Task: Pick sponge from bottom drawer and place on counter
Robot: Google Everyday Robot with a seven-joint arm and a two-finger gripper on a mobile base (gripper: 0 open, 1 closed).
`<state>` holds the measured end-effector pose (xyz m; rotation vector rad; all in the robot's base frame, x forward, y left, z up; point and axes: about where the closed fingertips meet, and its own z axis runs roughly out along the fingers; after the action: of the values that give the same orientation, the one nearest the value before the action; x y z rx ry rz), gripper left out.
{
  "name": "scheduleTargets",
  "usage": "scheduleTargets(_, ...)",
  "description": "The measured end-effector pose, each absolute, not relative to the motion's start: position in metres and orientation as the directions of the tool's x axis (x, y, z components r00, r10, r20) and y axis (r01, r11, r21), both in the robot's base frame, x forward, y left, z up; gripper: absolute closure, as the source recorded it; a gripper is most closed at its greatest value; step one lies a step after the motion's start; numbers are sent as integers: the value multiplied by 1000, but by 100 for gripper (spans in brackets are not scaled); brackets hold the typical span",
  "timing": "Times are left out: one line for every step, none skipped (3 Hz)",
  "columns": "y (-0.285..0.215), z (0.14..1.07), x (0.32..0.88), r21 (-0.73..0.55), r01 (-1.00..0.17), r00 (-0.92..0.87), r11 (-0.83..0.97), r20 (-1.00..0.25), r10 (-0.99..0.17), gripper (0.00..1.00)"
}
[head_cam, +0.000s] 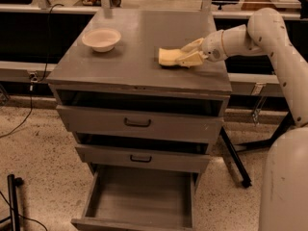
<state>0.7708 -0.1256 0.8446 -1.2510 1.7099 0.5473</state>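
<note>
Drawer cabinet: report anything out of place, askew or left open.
The bottom drawer stands pulled far out, its floor bare; the two upper drawers sit slightly ajar. On the counter, the sponge lies at the right with the gripper against it. Nothing spilled or damaged.

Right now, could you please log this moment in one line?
gripper: counter right, releasing sponge | sponge: on counter | bottom drawer: open | bowl: counter left
</note>
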Motion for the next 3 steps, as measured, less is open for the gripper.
scheduleTargets(-122, 845, 770, -157, -912, -60, 379, -863, -502, 13)
scheduleTargets(-121, 853, 766, -174, -913, -39, 370, -865, -501, 0)
scheduleTargets(-119, 861, 760, -128, -926, -45, 355, -896, -442, 0)
